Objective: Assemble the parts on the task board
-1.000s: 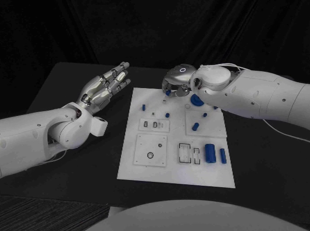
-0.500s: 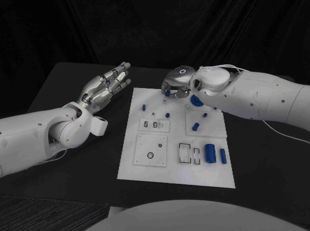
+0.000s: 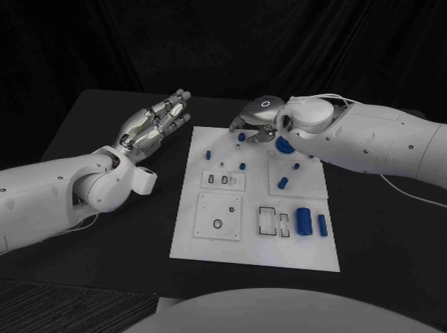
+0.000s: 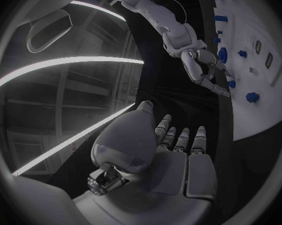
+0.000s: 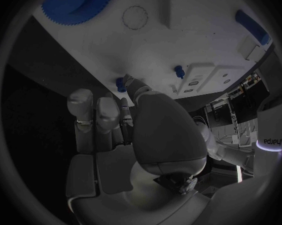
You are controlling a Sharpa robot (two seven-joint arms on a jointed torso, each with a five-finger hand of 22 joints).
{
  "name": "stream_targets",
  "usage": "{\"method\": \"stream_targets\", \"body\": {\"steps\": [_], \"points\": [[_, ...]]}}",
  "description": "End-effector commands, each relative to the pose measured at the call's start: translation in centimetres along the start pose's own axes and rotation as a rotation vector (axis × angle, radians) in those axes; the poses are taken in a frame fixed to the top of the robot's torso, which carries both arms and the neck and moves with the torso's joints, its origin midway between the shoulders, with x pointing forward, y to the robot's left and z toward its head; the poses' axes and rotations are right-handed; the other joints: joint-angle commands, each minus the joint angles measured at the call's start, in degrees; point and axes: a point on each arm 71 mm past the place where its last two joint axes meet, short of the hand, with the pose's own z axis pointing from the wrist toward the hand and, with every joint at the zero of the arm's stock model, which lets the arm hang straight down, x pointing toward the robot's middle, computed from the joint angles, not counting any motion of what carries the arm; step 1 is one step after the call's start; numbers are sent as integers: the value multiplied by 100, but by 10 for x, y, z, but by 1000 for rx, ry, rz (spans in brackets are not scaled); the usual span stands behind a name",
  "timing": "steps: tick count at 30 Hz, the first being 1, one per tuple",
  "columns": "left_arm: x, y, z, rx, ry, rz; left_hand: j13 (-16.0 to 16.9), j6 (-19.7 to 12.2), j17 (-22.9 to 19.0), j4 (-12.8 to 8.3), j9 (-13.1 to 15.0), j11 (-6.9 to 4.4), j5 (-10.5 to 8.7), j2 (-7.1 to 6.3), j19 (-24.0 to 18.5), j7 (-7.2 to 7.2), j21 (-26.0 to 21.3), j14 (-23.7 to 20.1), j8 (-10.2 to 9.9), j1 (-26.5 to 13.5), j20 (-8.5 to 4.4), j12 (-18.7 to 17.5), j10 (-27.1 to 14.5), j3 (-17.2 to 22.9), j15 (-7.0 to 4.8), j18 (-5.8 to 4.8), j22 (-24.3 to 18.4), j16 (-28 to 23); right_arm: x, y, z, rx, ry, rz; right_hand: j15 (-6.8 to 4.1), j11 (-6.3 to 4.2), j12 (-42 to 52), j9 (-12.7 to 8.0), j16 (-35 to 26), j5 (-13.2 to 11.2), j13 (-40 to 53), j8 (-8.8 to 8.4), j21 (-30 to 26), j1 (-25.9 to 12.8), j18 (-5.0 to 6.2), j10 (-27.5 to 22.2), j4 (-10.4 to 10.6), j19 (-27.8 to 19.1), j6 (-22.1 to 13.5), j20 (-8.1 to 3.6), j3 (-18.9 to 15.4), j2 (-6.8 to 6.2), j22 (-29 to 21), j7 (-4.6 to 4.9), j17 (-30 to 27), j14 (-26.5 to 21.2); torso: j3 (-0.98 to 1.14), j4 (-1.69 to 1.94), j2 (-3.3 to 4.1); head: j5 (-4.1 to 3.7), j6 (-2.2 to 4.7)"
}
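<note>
Blue parts are scattered over the white task board [image 3: 253, 257] in the middle of the black bench [image 3: 103, 229], and by my reading the assembly is barely begun. A toothed blue gear [image 3: 284, 144] lies at the board's far right, two blue cylinders [image 3: 302, 220] lie side by side near its right edge, and small blue pegs [image 3: 243, 166] dot the far half; whether any peg is seated I cannot tell. Several outlined recesses on the board's near half look unfilled.

At the far edge of the board, the right hand [image 3: 253, 125] is opening its fingers round a small blue part [image 5: 121, 83], releasing it. Left of the board, the left hand [image 3: 155, 123] hovers with fingers straight and apart, holding nothing. Most pieces seem yet to be placed.
</note>
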Motion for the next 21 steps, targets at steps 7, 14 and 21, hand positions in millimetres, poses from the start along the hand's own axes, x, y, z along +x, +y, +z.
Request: {"method": "stream_targets", "body": {"steps": [7, 14, 21], "points": [[1, -12, 1, 162, 11, -6, -5, 45, -5, 4, 6, 27, 42, 10, 4, 16, -34, -2, 23, 58, 28, -38, 3, 32, 35, 45, -10, -21, -15, -22, -26, 36, -174, -11, 30, 8, 312, -132, -254, -68, 107, 72, -330, -81, 28, 187, 55, -230, 213, 19, -241, 120, -208, 116, -329, -212, 2, -4, -5, 8, -1], [-1, -12, 1, 162, 8, -2, -5, 54, -5, 4, 7, 29, 46, 10, 4, 18, -34, -2, 26, 61, 29, -38, 3, 35, 33, 45, -10, -21, -33, -50, -61, 128, -230, 140, -74, -251, 4810, -226, -1488, -210, 3461, 190, -1760, -23, 283, 968, 11, -1049, 609, -103, -567, 157, -1312, 507, -1689, -816, 0, -14, -28, -14, -1], [1, -11, 3, 162, 16, -7, -5, 54, -5, 4, 7, 29, 46, 10, 4, 18, -34, -2, 26, 61, 29, -38, 3, 35, 33, 45, -10, -21, -23, -76, -93, 270, -128, 307, -62, -323, 8623, -55, 2229, -204, 8620, 298, 906, -1116, -293, 4195, 844, 693, 916, -81, -1011, 397, 1425, 778, 3374, 914, -4, -20, -48, -56, -1]]}}
